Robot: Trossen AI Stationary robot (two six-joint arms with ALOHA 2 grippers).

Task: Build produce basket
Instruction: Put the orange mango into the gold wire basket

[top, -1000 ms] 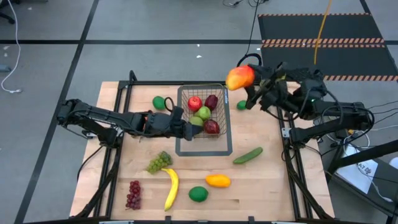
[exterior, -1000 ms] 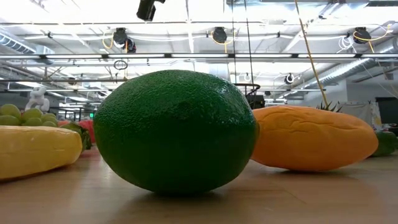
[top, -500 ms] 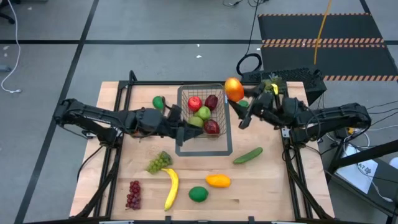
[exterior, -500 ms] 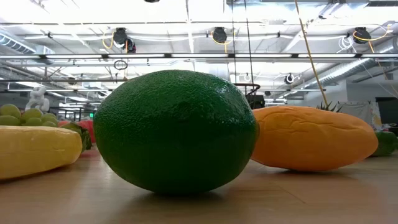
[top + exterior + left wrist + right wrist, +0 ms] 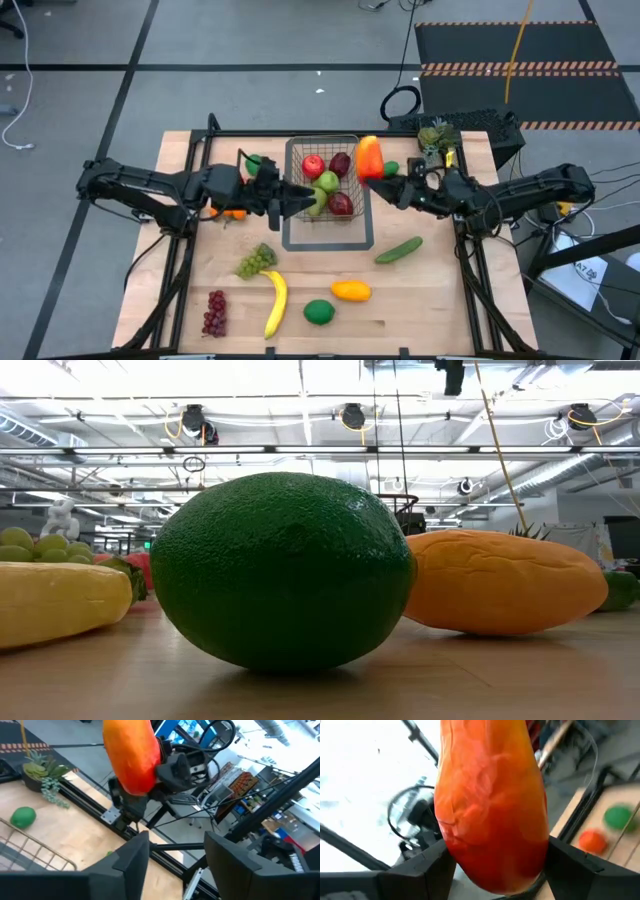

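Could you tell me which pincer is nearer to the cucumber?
Right. The right pincer holds a mango just above-left of the cucumber; the left pincer is across the basket.

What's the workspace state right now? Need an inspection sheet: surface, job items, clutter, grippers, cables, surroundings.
Surface: wooden table, dark frame rails at both sides.
Job's things: wire basket holds red apples and a green pear. On the table: green grapes, red grapes, banana, lime, yellow mango, cucumber.
Clutter: small potted plant at the far right corner.
Grippers: right gripper holds a red-orange mango above the basket's right rim. Left gripper at the basket's left wall, fingers apart in its wrist view, holding nothing.
Cables: a coiled black cable on the floor behind the table.
Surroundings: grey floor, striped black mat.
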